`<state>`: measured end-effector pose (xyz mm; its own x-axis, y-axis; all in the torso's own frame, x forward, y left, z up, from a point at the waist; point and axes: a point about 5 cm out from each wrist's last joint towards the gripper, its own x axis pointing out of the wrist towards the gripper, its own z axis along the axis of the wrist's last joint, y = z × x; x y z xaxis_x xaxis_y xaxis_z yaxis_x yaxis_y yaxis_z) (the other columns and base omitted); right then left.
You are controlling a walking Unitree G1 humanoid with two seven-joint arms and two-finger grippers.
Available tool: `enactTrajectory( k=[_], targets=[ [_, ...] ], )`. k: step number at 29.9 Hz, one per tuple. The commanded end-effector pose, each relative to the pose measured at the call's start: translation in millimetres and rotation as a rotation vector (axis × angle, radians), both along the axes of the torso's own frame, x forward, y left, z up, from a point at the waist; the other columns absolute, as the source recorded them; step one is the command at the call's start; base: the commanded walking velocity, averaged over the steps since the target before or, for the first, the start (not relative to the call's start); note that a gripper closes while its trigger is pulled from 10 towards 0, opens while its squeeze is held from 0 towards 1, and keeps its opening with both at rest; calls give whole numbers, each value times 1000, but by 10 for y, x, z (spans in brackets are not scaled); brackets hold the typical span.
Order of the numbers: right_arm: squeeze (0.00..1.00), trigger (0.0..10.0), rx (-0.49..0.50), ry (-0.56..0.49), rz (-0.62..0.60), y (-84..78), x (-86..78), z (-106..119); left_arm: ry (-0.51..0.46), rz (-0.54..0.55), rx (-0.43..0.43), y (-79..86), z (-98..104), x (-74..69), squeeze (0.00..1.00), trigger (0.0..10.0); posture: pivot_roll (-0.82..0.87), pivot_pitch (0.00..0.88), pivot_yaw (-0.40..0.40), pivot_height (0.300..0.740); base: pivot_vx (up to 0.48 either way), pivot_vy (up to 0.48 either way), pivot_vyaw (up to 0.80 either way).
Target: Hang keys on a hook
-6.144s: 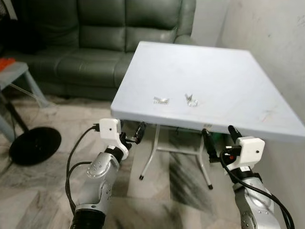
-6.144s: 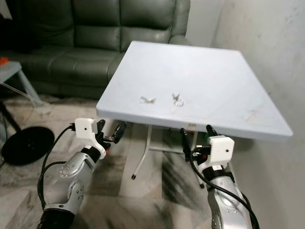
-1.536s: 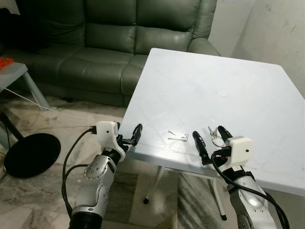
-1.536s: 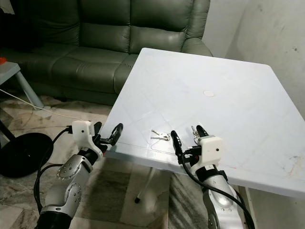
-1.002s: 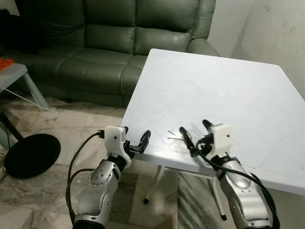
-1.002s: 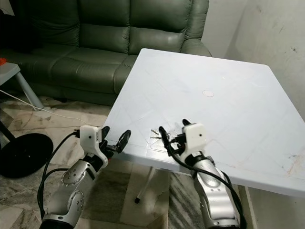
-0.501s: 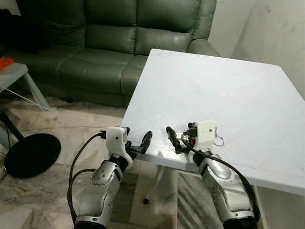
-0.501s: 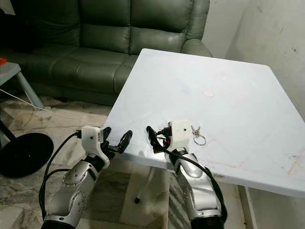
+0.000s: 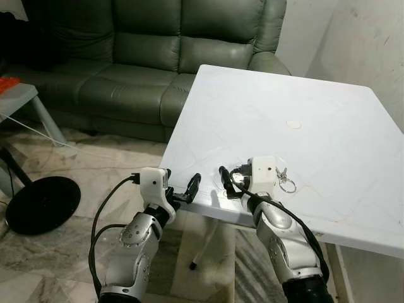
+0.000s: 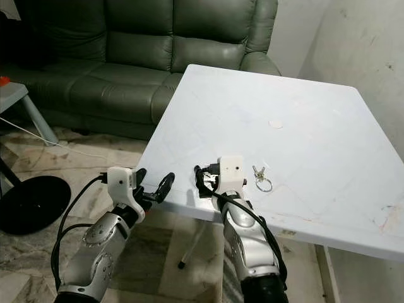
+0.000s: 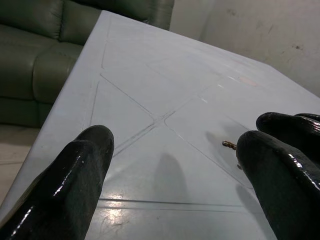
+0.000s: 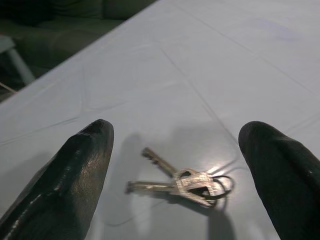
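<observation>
A white table (image 9: 328, 145) stands before a green sofa (image 9: 151, 57), and the right claw (image 12: 175, 150) hovers low over its near edge with its fingers (image 12: 80, 170) spread wide; the right wrist view shows a small bunch of keys (image 12: 182, 182) lying flat on the table between those fingers, not touched by either. In the eye views this claw's white wrist block (image 9: 264, 172) sits above the near part of the table, its black fingers pointing forward toward the sofa. A second set of keys on a ring (image 9: 284, 182) lies on the table just right of that block, apart from it. The left claw (image 9: 194, 185) is held at the near left edge of the table, level with the top, fingers (image 11: 75, 165) spread as well; its wrist view looks across the bare tabletop, where a small key tip (image 11: 229, 145) shows beside one finger. A round mark (image 9: 293, 124) sits farther back on the table. On the floor to the left are a dark round base (image 9: 41, 202) and a grey side table (image 9: 22, 95)
</observation>
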<state>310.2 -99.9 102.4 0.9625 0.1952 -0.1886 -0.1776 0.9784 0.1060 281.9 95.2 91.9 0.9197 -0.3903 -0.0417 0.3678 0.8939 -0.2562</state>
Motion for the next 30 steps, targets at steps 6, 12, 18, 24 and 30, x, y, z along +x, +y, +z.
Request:
enactTrajectory(
  k=[6, 12, 18, 24, 30],
  targets=[
    [0, 10000, -13, 33, -53, 34, 79, -34, -6, 9, -18, -32, 55, 6, 0, 10000, -2, 23, -84, 740, 0, 0, 0],
    [0, 10000, -30, 64, -93, 41, 112, -73, -4, 11, -21, -29, 57, -2, 0, 10000, 0, 29, -85, 740, 0, 0, 0],
    [0, 10000, -57, 94, -107, 15, 97, -149, -1, 18, -24, -16, 60, -2, 0, 10000, 0, 33, -86, 740, 0, 0, 0],
    [0, 10000, -60, 121, -112, -2, 74, -210, 2, 18, -27, -18, 62, -10, 0, 10000, -1, 35, -86, 740, 0, 0, 0],
    [0, 5373, -43, 108, -120, -17, 53, -211, 4, 15, -28, -29, 63, -11, 0, 10000, -6, 38, -82, 740, 0, 0, 0]
  ],
)
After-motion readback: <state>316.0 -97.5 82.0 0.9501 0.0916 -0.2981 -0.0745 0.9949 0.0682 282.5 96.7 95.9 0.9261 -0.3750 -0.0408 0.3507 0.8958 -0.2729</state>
